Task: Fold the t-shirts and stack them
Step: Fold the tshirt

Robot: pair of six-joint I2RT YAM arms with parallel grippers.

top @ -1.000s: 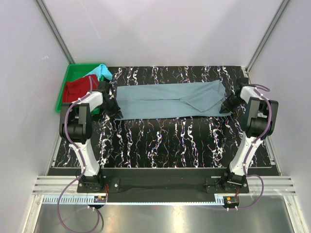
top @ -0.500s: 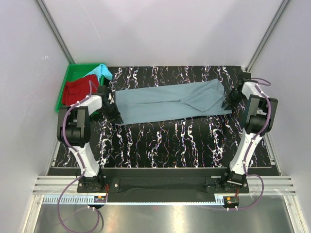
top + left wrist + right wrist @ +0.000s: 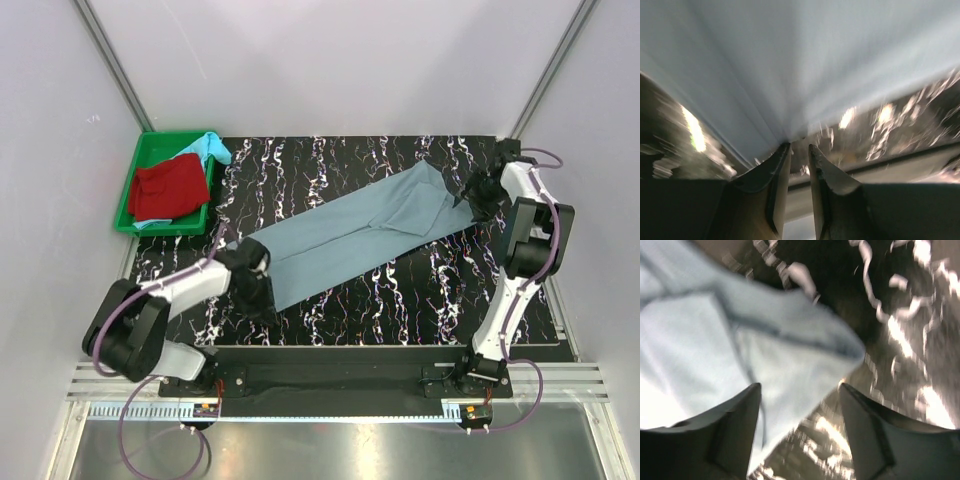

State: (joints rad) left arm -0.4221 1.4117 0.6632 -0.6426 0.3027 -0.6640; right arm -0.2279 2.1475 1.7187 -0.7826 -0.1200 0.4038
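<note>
Green plastic tray [image 3: 158, 150], at the far-left corner of the table, holds a crumpled red t-shirt [image 3: 168, 187], with a light turquoise t-shirt [image 3: 208, 148] bunched at the tray's far edge and spilling over its rim. On the black, white-veined marble-patterned table [image 3: 400, 290], the left gripper [image 3: 262, 292] reaches low across the near-left area. Its wrist camera shows the left gripper [image 3: 799, 146] with its two dark, tapered fingers [image 3: 777, 170] pressed nearly together, pinching a corner of the large dusty grey-blue trousers [image 3: 350, 230]. The soft matte cloth [image 3: 815, 60] fans out from that pinch in shallow creases. From there the trousers run as a long, narrow folded band, slanting across the middle of the table toward the far right, where a folded part forms a pointed flap. At that end the right gripper [image 3: 476, 200] sits just beside the cloth's edge. Seen from its own wrist, the right gripper [image 3: 799, 390] has its fingers spread wide, released, above a stitched, hemmed corner of the trousers [image 3: 690, 340] lying on the glossy tabletop.
</note>
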